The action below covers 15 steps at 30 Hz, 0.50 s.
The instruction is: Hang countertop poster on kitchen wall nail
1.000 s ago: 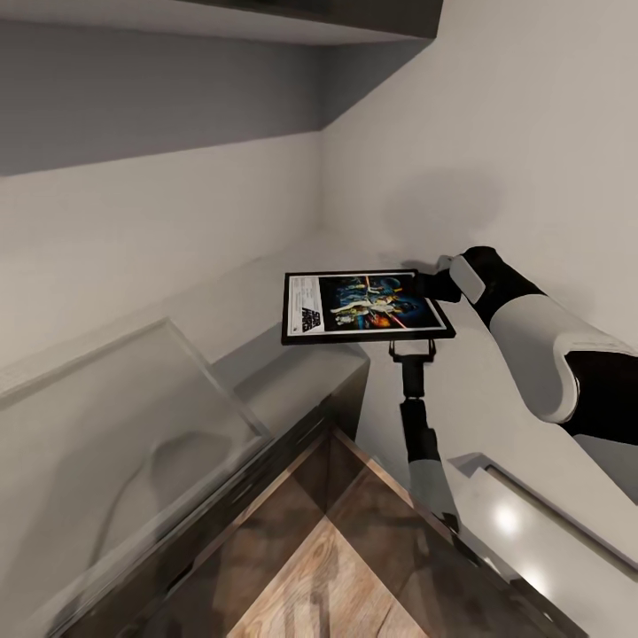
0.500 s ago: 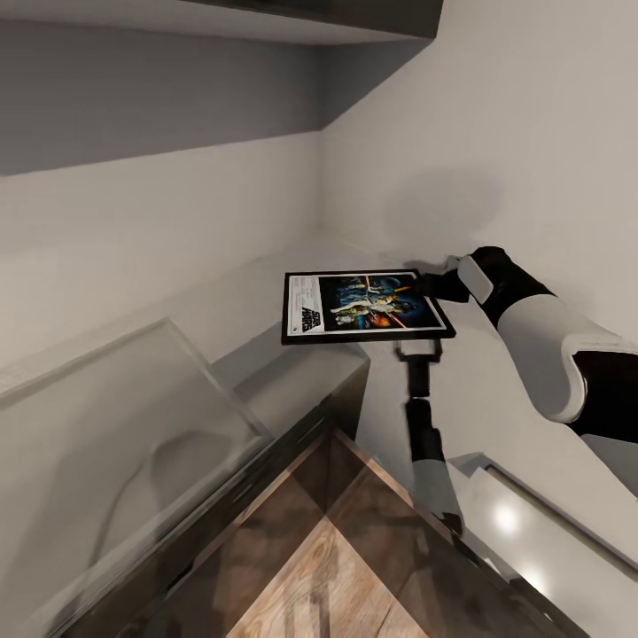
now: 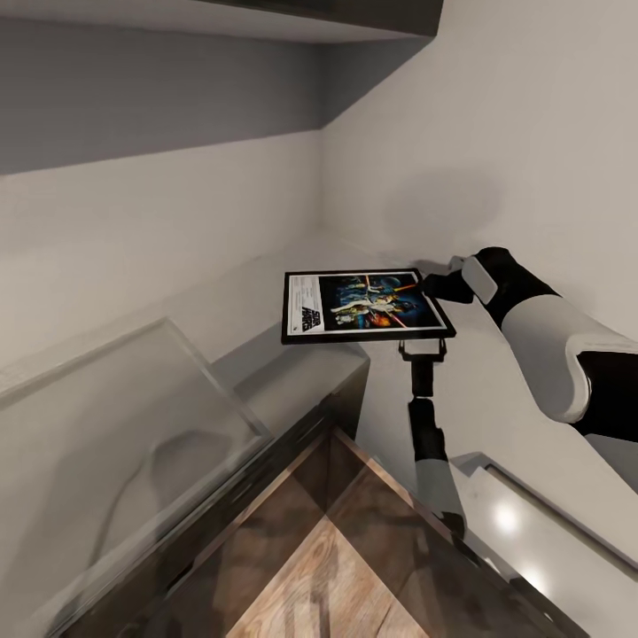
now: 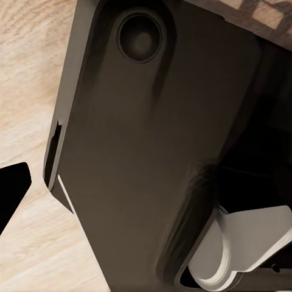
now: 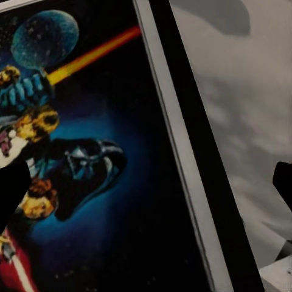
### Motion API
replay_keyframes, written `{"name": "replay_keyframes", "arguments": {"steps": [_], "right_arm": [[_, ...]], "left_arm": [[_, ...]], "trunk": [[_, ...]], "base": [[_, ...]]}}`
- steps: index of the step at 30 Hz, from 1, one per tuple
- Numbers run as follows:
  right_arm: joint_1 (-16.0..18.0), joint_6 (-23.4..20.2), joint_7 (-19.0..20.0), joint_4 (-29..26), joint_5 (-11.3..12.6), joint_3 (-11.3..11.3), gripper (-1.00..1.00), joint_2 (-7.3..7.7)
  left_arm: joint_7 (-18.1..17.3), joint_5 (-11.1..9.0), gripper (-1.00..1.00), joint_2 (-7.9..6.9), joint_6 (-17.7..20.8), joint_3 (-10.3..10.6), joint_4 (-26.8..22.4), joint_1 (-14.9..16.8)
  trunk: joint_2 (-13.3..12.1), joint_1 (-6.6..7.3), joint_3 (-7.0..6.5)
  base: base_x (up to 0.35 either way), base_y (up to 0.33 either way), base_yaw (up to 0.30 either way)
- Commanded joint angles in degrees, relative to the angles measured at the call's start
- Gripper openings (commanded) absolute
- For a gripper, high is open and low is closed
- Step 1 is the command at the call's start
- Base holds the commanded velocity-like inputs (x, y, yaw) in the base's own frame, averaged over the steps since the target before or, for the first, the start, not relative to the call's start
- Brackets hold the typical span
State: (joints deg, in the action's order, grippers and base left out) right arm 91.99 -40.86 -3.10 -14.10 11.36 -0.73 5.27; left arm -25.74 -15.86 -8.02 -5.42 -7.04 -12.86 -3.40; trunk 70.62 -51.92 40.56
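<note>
The black-framed poster (image 3: 363,306) lies flat on the light grey kitchen countertop (image 3: 266,288), near the worktop's inner corner, with its white title strip away from my right arm. My right gripper (image 3: 437,285) is at the poster's right end. In the right wrist view this gripper (image 5: 149,182) is open. One fingertip (image 5: 12,191) is over the artwork of the poster (image 5: 91,152) and the other is over bare countertop (image 5: 243,115), so the frame edge lies between them. My left gripper (image 4: 146,194) hangs over the wood floor, with one dark fingertip (image 4: 12,191) at the picture's edge. The wall nails are out of view.
White walls meet in a corner behind the counter, under dark wall cabinets (image 3: 354,13). A pale glassy panel (image 3: 133,416) lies at the near left and a shiny steel surface (image 3: 532,523) at the near right. The glossy cabinet front mirrors my arm (image 3: 421,390). Wood floor (image 3: 328,576) lies below.
My right arm has drifted slightly to the right along the poster's end. The poster has not moved.
</note>
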Motion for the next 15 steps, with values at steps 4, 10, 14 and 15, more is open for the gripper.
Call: {"name": "replay_keyframes", "arguments": {"steps": [4, 10, 14, 15], "right_arm": [[0.02, -0.17, -0.33, 0.69, 0.56, -0.06, 1.0, 0.0], [0.03, 1.4, -0.33, 1.58, 0.58, -0.06, 1.0, 0.0], [0.02, 1.79, -0.29, 1.9, 0.59, -0.06, 1.0, 0.0], [0.02, 1.87, -0.31, 1.99, 0.59, -0.06, 1.0, 0.0]], "left_arm": [[-0.29, 0.04, 1.0, 0.02, 0.05, -0.34, -0.06, -0.02], [-0.3, 0.04, 1.0, 0.02, 0.05, -0.34, -0.06, -0.02], [-0.29, 0.04, 1.0, 0.02, 0.05, -0.34, -0.06, -0.02], [-0.28, 0.04, 1.0, 0.02, 0.05, -0.34, -0.06, -0.02]], "trunk": [[0.02, 0.0, 0.15], [0.02, 0.0, 0.3], [0.02, 0.0, 0.32], [0.02, 0.0, 0.32]], "base": [[0.0, 0.0, 0.0], [0.0, 0.0, 0.0], [0.0, 0.0, 0.0], [0.0, 0.0, 0.0]]}}
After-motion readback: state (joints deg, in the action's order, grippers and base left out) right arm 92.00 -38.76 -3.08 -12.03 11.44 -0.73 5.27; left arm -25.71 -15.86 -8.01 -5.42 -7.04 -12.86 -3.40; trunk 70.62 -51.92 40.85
